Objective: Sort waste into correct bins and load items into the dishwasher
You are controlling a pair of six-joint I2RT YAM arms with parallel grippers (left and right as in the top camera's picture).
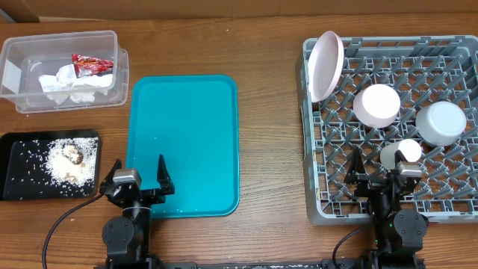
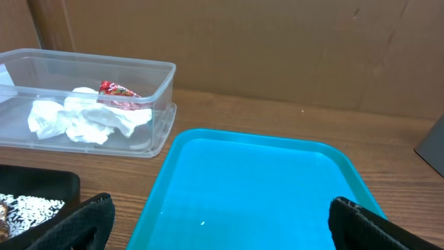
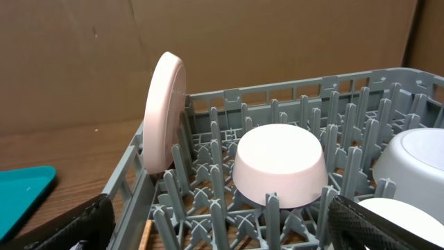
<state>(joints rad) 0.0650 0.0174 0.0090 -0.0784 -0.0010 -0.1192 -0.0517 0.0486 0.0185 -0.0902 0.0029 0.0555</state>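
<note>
Both released: left end effector [image 1: 140,173] at teal tray [image 1: 187,112], right end effector [image 1: 379,170] beside white cup [image 1: 407,152].

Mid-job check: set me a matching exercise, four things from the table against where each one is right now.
Things:
1. crumpled white paper napkin
2. loose white rice grains
3. large pale pink round plate
4. left gripper

Places:
A. standing on edge in the grey plastic dish rack
B. over the near corner of the teal serving tray, jaws open
C. in the clear plastic rectangular tub
D. on the shallow black rectangular tray

Pairs: 1-C, 2-D, 3-A, 4-B
</note>
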